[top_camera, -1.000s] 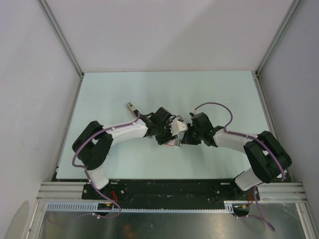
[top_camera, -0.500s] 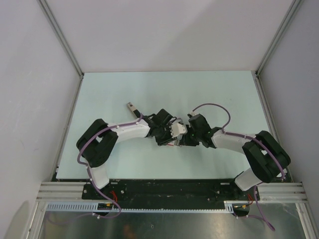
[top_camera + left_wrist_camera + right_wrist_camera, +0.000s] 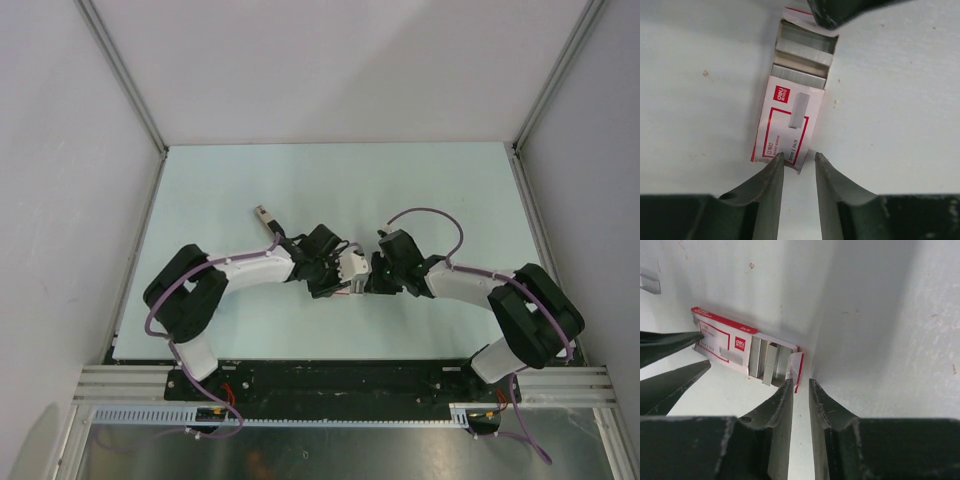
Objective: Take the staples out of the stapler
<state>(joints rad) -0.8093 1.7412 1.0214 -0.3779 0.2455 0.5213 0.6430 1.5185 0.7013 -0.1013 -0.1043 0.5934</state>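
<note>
1. Furthest left on the table (image 3: 450,190), a light-grey oblong thing with a black end (image 3: 263,213) lies alone, well apart from both tools. It is too small to say what it is.
2. The left arm (image 3: 240,268) reaches in low toward the middle of the table. The left tool (image 3: 799,159) is at the closed end of the staple box (image 3: 782,125).
3. Its fingers (image 3: 774,172) stand a narrow slit apart. One tip overlaps the box's end edge, the other sits just beside the box's corner. I cannot tell whether the tool pinches the cardboard or only rests against it.
4. The task's thing shows up as that staple box, a flat white sleeve with red lines and a red logo. It lies flat on the table between the two tools.
5. Its inner tray is slid partly out of the end facing the right arm, baring grey strips of staples (image 3: 802,55).
6. A white flap with a red edge (image 3: 796,371) stands up at the tray's outer end.
7. The right tool (image 3: 801,382) is at that flap, one tip touching it or just beside it. The fingers (image 3: 782,410) are nearly together, with bare table showing in the slit. I cannot tell whether it has hold of the flap.
8. The right arm (image 3: 470,285) comes in low from the right.
</note>
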